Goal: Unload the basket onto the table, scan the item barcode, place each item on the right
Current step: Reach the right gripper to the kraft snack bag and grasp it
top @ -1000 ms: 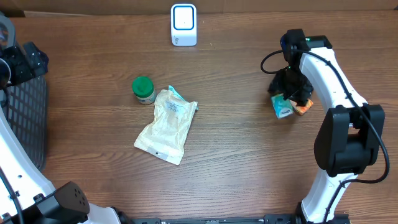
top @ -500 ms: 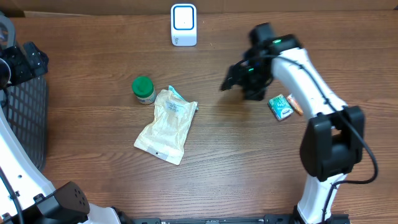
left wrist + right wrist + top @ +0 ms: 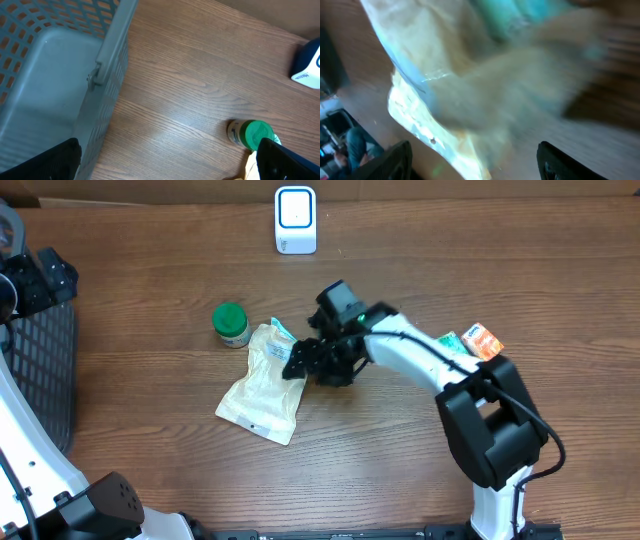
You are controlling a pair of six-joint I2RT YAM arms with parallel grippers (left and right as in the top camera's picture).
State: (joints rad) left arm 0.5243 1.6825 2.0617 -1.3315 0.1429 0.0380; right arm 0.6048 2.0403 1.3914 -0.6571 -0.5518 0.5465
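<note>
Overhead: cream pouch (image 3: 262, 385) lies centre-left, right gripper (image 3: 300, 362) over its right edge. Left wrist: left gripper (image 3: 167, 155) spread wide, empty. Right wrist: jaws apart over blurry pouch. Looks light, floppy, crinkly, so I'd pinch an edge.

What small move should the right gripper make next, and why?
Probably lower and close on the cream pouch at its right edge. The right gripper is over that edge with jaws open, holding nothing, and the pouch lies flat on the table, away from the white scanner.
</note>
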